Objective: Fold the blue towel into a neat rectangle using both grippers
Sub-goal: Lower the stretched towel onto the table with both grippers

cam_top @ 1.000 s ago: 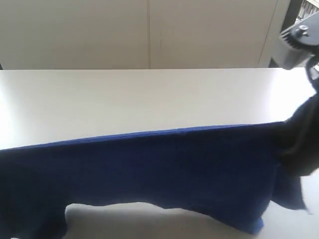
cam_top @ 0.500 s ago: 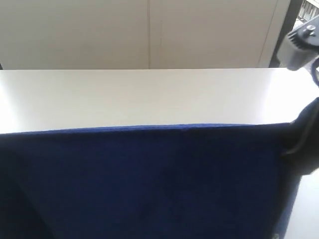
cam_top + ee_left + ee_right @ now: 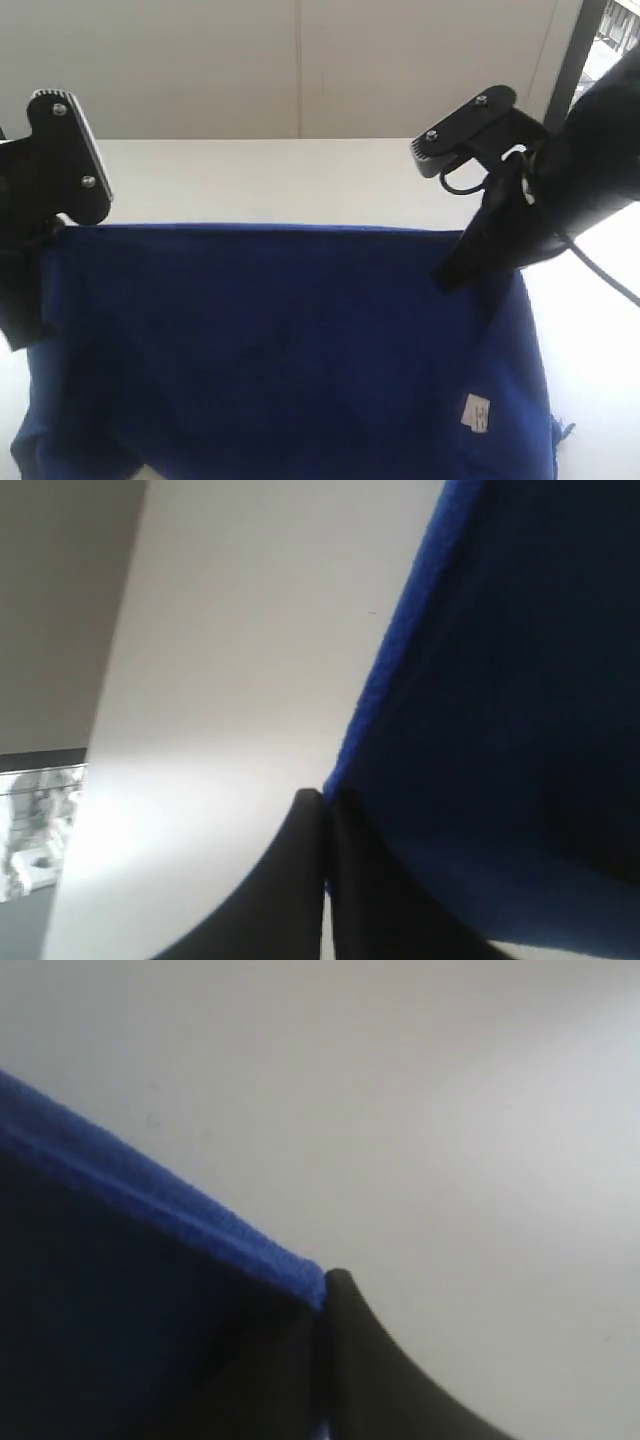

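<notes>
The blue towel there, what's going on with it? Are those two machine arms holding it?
Yes. Two robot arms are working on folding the blue towel. The left gripper and the right gripper are each pinched shut on a corner of one edge. That edge runs straight between them over the white table. The rest of the cloth spreads towards the camera, with its small white tag on the right.

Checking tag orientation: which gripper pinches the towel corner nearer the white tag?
The right gripper; the tag sits on its side, far from the left gripper.
</notes>
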You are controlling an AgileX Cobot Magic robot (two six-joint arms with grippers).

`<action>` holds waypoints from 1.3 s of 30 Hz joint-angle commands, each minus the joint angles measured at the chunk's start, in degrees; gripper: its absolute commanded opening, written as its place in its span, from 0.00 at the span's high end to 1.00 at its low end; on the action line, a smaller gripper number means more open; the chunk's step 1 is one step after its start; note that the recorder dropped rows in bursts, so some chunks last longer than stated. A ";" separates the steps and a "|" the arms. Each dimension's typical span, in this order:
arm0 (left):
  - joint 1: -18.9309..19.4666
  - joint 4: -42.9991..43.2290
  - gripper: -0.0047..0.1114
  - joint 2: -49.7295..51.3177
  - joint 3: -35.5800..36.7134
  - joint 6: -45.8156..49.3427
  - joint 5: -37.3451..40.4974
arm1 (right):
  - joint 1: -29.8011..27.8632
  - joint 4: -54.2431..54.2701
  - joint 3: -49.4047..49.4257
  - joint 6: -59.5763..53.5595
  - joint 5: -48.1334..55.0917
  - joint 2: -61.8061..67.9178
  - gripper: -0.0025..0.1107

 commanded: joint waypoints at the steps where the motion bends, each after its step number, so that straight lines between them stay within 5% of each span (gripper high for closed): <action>1: 5.02 23.31 0.96 6.03 1.32 -14.57 5.58 | -1.72 -22.88 0.43 9.03 2.12 5.49 0.98; 7: 13.30 33.63 0.96 15.66 1.32 -23.00 -5.98 | -1.72 -38.40 0.43 22.66 -7.01 11.47 0.97; 10: 17.05 39.66 0.91 20.90 1.20 -30.93 -9.14 | -1.72 -43.32 0.43 27.24 -9.52 14.01 0.89; 13: 19.07 42.78 0.75 24.85 0.18 -35.65 -8.24 | -1.72 -49.47 0.43 33.55 -8.64 16.57 0.67; 17: 19.23 43.06 0.40 27.04 -2.35 -39.12 -4.88 | -1.72 -56.93 0.43 41.88 -3.09 18.12 0.33; 20: 19.23 43.16 0.30 26.78 -4.42 -41.90 -1.84 | -1.72 -57.57 -0.14 44.65 0.20 17.85 0.32; 30: 16.66 34.67 0.37 20.90 -5.90 -44.75 -2.76 | -1.72 -59.42 -0.79 44.37 -0.51 16.96 0.32; 39: 13.06 21.29 0.77 20.01 -5.54 -44.33 -4.83 | -1.72 -72.83 -5.18 47.31 13.34 18.93 0.23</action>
